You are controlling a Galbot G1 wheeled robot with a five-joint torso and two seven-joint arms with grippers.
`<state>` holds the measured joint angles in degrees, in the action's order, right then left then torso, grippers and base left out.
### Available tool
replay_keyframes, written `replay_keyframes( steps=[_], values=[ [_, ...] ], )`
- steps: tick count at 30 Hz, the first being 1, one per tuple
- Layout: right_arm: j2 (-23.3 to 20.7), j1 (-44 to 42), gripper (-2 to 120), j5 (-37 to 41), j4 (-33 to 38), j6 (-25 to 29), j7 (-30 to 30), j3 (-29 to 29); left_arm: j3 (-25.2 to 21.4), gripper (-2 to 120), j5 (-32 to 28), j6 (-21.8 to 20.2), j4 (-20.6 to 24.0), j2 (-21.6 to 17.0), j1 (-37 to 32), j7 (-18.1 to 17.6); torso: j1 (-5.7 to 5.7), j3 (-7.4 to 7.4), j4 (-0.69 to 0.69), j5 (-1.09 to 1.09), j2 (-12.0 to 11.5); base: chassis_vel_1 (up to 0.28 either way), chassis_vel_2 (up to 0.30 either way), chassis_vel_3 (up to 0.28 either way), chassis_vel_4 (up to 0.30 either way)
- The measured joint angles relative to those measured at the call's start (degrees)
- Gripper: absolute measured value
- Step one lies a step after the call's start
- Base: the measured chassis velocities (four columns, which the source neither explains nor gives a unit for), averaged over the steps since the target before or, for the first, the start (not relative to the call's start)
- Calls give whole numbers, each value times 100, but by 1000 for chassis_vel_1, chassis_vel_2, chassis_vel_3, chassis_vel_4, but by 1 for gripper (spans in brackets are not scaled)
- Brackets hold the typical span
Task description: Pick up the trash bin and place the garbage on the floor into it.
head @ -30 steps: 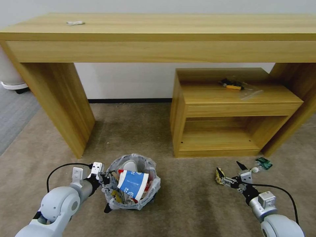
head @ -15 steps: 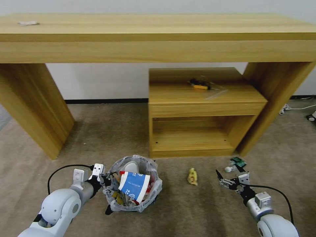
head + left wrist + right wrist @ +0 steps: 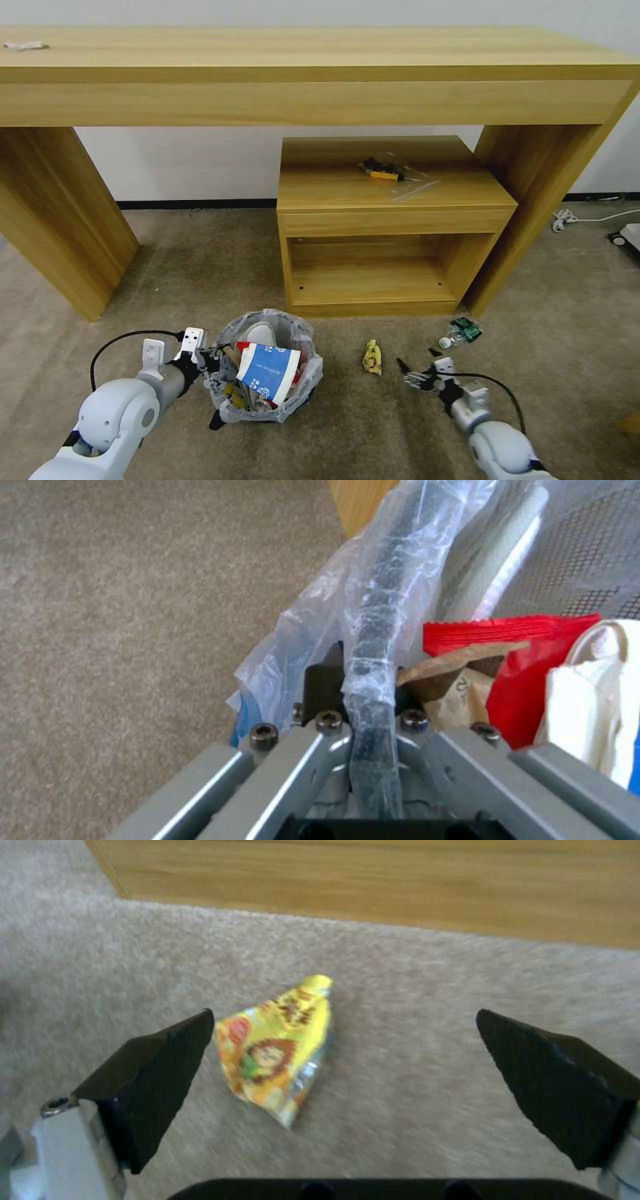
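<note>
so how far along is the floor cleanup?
Mostly done: the bin is nearly full, its rim clamped in the left gripper. The open right gripper faces a yellow wrapper on the carpet. A green bottle also remains.

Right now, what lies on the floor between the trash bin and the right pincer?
The yellow wrapper lies on the carpet between the trash bin and the open right pincer, as the head view shows. The rest of that stretch is bare carpet.
</note>
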<state>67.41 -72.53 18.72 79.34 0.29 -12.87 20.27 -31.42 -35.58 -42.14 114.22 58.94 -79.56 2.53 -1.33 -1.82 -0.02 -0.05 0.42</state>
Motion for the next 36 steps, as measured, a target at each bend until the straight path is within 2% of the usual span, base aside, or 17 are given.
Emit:
replay_keyframes(
  steps=[3,7,12,14,16,18,19,21,22,23,24,26,28,31,34,36],
  values=[
    [159,308,100,200,-328,-127,-9,-162,35,0,-20,0,-52,-21,60,30,0,0,-3,6,0,0,0,0,0],
    [250,629,100,506,-638,-248,-17,-286,62,0,-23,0,-90,-23,90,58,0,0,-4,1,0,0,0,0,0],
    [344,1030,89,600,-1142,-280,-127,-456,116,0,-23,0,-155,-21,157,60,0,0,-1,2,0,0,0,0,0],
    [350,1047,89,601,-1169,-281,-130,-464,117,0,-24,0,-157,-21,159,61,0,0,-1,2,0,0,0,0,0],
    [401,1169,75,602,-1374,-287,-148,-552,151,0,-25,0,-193,-22,201,69,0,0,-3,4,0,0,0,0,0],
    [408,1184,73,600,-1400,-293,-149,-567,156,0,-25,0,-198,-22,208,70,0,0,-3,4,0,0,0,0,0],
    [441,1252,66,591,-1523,-349,-153,-641,170,0,-24,0,-223,-24,236,84,0,0,-3,2,0,0,0,0,0],
    [551,1395,58,559,-1821,-391,-155,-781,177,0,-24,0,-254,-24,268,105,0,0,-3,4,0,0,0,0,0],
    [551,1395,58,559,-1821,-391,-155,-781,177,0,-24,0,-254,-24,268,105,0,0,-3,4,0,0,0,0,0],
    [601,1467,51,538,-1968,-394,-158,-820,173,0,-25,0,-257,-31,268,112,0,0,-3,3,0,0,0,0,0],
    [601,1467,51,538,-1968,-394,-158,-820,173,0,-25,0,-257,-31,268,112,0,0,-3,3,0,0,0,0,0],
    [654,1569,41,488,-2149,-394,-167,-836,154,0,-26,0,-253,-64,254,120,0,0,-2,3,0,0,0,0,0],
    [665,1591,37,477,-2187,-390,-160,-837,151,0,-27,0,-252,-70,253,123,0,0,-3,3,0,0,0,0,0],
    [700,1653,21,423,-2286,-349,-145,-831,150,0,-29,0,-234,-76,257,132,0,0,-2,3,0,0,0,0,0],
    [701,1657,14,403,-2293,-314,-143,-826,157,0,-29,0,-223,-76,259,133,0,0,-3,3,0,0,0,0,0],
    [694,1604,3,331,-2176,-214,-126,-777,167,0,-29,0,-203,-76,261,134,0,0,-2,4,0,0,0,0,0]
  ],
)
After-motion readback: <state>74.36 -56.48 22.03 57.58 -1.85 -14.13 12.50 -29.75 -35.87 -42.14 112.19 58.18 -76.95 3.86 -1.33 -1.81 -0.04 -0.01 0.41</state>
